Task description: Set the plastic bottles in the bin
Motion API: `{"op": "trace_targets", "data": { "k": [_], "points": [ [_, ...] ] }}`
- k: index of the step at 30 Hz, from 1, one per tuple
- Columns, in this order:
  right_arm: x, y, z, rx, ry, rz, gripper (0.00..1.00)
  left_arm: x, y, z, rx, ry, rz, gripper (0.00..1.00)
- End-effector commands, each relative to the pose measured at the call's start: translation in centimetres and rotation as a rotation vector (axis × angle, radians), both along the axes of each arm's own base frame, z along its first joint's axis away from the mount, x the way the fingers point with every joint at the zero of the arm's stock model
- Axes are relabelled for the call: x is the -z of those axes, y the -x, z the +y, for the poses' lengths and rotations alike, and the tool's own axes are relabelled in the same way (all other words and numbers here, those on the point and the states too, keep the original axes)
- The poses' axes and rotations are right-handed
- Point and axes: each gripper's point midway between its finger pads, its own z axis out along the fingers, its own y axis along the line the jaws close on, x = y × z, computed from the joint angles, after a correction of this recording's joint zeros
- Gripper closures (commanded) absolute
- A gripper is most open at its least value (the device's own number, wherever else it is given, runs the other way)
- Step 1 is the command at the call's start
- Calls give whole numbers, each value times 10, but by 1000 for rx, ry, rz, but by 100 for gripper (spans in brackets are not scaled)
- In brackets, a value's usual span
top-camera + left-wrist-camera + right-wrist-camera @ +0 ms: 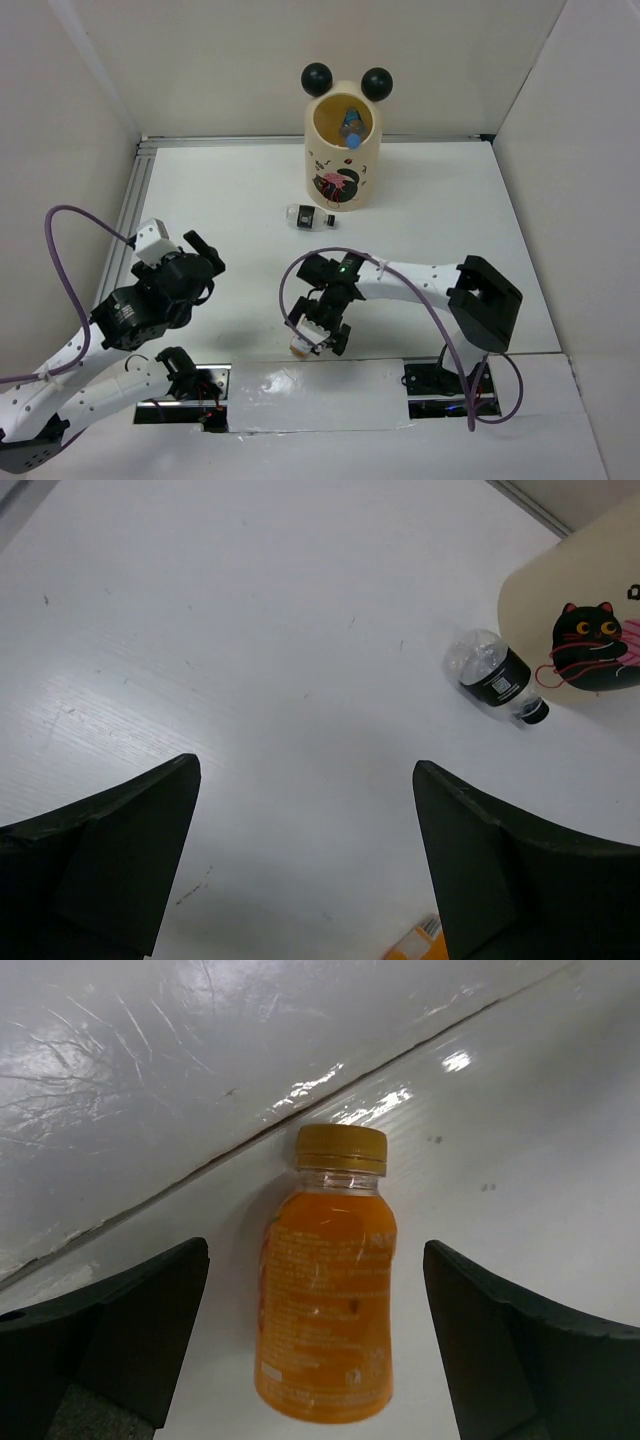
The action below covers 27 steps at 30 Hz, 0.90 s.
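The right gripper, fingers spread wide, hangs over the short orange-filled bottle lying on its side at 6 o'clock on the table, close to the near edge. The left gripper is also open and holds nothing, at 8 o'clock. A second bottle, the black-labelled bottle, lies at 7 o'clock of the bin, which stands at 12 o'clock with at least one blue-labelled bottle inside.

The risks, as judged from here: the orange bottle is round and lies on a glossy surface, so a finger landing first on one side could roll it away towards the seam beside it. A grip low on the body could also let it swing in transit. The bin is tall, and a low carry could strike its rim or the black ball ears.

In the top view the bottle is largely hidden by the wrist. The right wrist view shows the bottle centred between the open fingers, its gold cap pointing to 12 o'clock. The left wrist view and the top view both show the black-labelled bottle with its cap just beside the bin's wall, though I cannot tell whether they touch.
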Motion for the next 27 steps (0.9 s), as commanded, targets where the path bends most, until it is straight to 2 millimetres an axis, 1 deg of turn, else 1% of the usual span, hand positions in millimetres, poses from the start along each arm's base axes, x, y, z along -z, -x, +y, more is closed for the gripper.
{"op": "trace_targets", "data": {
  "k": [1,2,3,4,5,6,7,8,9,10,11,12,13,14,15,16,17,18,19,20,21,22,23,25,26,27],
  "points": [
    [15,-23,22,131,40,-90,7,13,10,-1,-27,88,45,0],
    [28,-19,19,143,72,-101,11,14,10,-2,-28,80,52,0],
    [34,-28,16,175,93,-138,13,15,10,-4,-26,93,56,0],
    [37,-32,18,190,94,-147,16,15,10,-4,-26,93,56,0],
    [43,-33,16,201,110,-150,21,17,11,-7,-11,104,69,0],
    [44,-35,14,221,122,-159,39,17,9,-10,-10,114,60,0],
    [44,-35,14,221,122,-159,49,17,8,-13,1,130,60,0],
    [42,-35,14,233,128,-152,58,22,8,-16,12,117,77,0],
    [31,-42,17,247,110,-158,64,25,7,-17,13,117,77,0],
    [25,-43,19,250,106,-143,75,23,6,-18,13,126,69,0],
    [15,-44,17,255,104,-133,78,22,3,-23,25,134,64,0],
    [-14,-55,29,286,38,-140,82,23,2,-25,25,137,62,0],
    [-33,-69,33,333,-9,-129,85,24,0,-26,32,124,64,0],
    [-55,-79,36,380,-51,-122,87,21,-2,-31,40,147,51,0],
    [-87,-97,47,412,-120,-138,87,21,-4,-33,46,138,52,0],
    [-110,-122,44,477,-166,-157,87,20,-5,-34,50,137,46,0],
    [-129,-134,44,513,-205,-144,87,18,-9,-37,51,147,37,0],
    [-164,-156,50,546,-283,-170,87,22,-10,-39,51,141,43,0],
    [-183,-181,38,613,-318,-183,87,21,-11,-41,63,143,42,0],
    [-196,-198,37,649,-357,-183,87,21,-13,-44,63,144,41,0],
    [-217,-214,35,679,-417,-206,87,22,-15,-46,63,143,42,0],
    [-238,-240,24,738,-471,-224,87,24,-16,-49,74,148,40,0],
    [-245,-256,19,772,-496,-235,87,24,-18,-51,74,148,40,0],
    [-273,-283,14,818,-595,-257,87,25,-18,-54,88,144,48,0],
    [-282,-300,2,852,-628,-262,87,24,-19,-58,96,158,44,0],
    [-290,-309,-2,865,-660,-270,87,26,-20,-58,100,143,53,0]
  ]
}}
